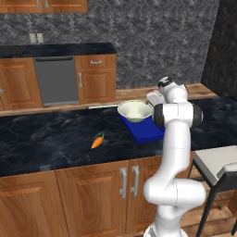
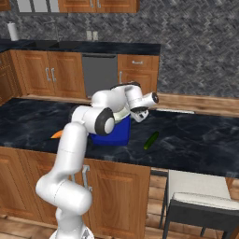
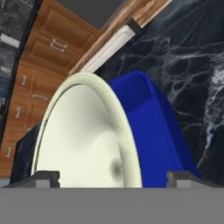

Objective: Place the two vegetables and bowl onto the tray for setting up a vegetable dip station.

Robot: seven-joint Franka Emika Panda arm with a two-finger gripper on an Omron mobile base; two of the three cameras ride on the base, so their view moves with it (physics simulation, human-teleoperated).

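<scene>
The pale cream bowl (image 1: 134,110) rests on the blue tray (image 1: 147,132) on the dark counter. My gripper (image 1: 155,100) hangs at the bowl's right rim. In the hand view the bowl (image 3: 83,140) fills the space between the two wide-apart fingertips (image 3: 47,177), so the gripper (image 3: 113,177) is open, with the tray (image 3: 148,131) behind the bowl. The orange carrot (image 1: 97,142) lies on the counter left of the tray. In the right base view the carrot (image 2: 57,134) peeks out beside my arm, and the dark green vegetable (image 2: 151,140) lies to the right of the tray (image 2: 112,133).
A grey-seated chair (image 2: 200,193) stands at the counter's right end. Across the aisle are wooden cabinets and a dishwasher (image 1: 56,81). A paper towel roll (image 2: 14,31) stands on the back counter.
</scene>
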